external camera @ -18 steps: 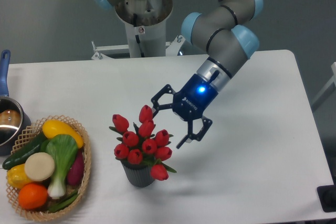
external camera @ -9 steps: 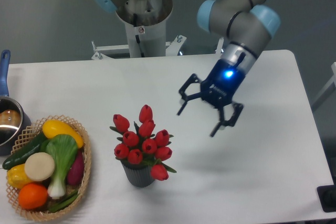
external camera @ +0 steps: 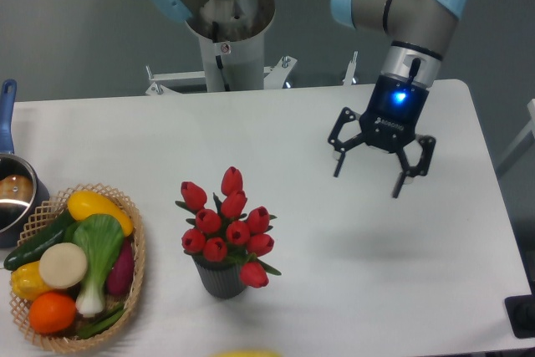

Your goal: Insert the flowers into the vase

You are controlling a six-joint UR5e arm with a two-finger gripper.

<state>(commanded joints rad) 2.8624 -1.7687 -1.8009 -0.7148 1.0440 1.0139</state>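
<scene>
- The gripper [external camera: 368, 183] hangs above the table [external camera: 351, 282], its two black fingers [external camera: 338, 160] spread wide with nothing between them; a blue light glows on its body.
- The arm [external camera: 410, 14], grey with pale blue joint caps, rises from the gripper toward the top edge of the view.
- Taking the vase [external camera: 219, 278] as the landmark: the gripper is well apart from it, up and to the right in the picture, and touches neither it nor the blooms.
- The flowers [external camera: 227, 225] stand in the vase, red tulip buds bunched over its mouth and spreading wider than the dark ribbed cylinder; one bud droops over the rim on the right side.
- To the left of the vase, near the table's edge, sits a wicker basket [external camera: 134, 282] filled with toy vegetables and fruit, among them a green-and-white leafy vegetable [external camera: 96, 248].
- Further left of the vase, beyond the basket, a steel pot [external camera: 15, 194] with a blue handle shows partly at the frame's edge.
- Behind the vase, past the far edge of the table, stands the arm's grey mounting column [external camera: 224, 39].
</scene>
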